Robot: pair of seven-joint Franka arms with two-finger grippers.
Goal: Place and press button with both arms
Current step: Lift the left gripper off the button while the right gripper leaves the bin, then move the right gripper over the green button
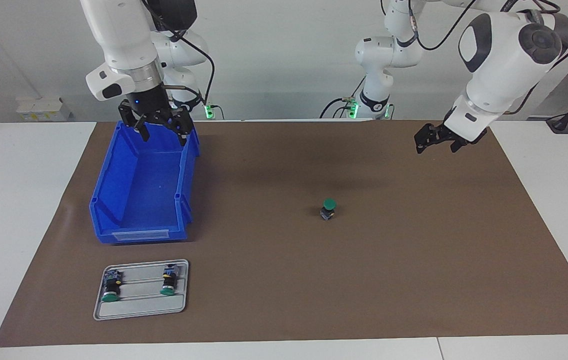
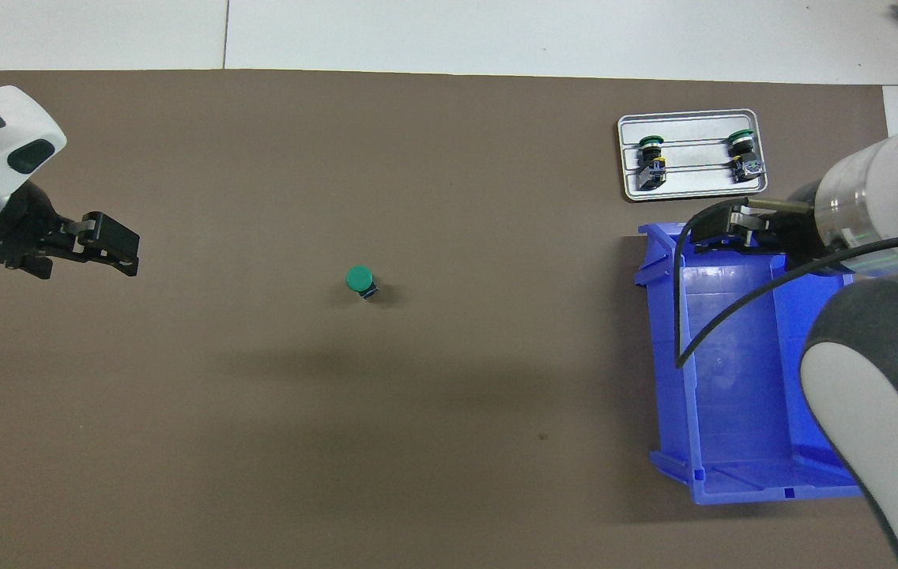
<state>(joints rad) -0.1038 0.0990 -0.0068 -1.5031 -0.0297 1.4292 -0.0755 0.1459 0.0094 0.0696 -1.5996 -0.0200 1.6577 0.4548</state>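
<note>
Both grippers hang in the air with nothing in them. High over the brown mat (image 1: 414, 280) at the left arm's end of the table, the left gripper (image 1: 433, 141) carries nothing, and its fingers are spread. At the right arm's end, the right gripper (image 1: 160, 127) hovers over the blue bin (image 1: 114, 200), above the bin's end farther from the robots, with its fingers spread apart and pointing down. Standing upright on the mat about midway between the two arms, the button (image 1: 328, 208) shows its round green cap on top and its dark body and small base below; nothing touches it, and it is well apart from both grippers. Just beside the bin, farther from the robots, a grey tray (image 1: 139, 312) lies flat on the mat. Two lookalike buttons (image 1: 112, 289) lie on their sides in the tray, side by side, their green caps turned away from the robots. White table surface (image 1: 24, 210) borders the mat on every side but the robots'.
</note>
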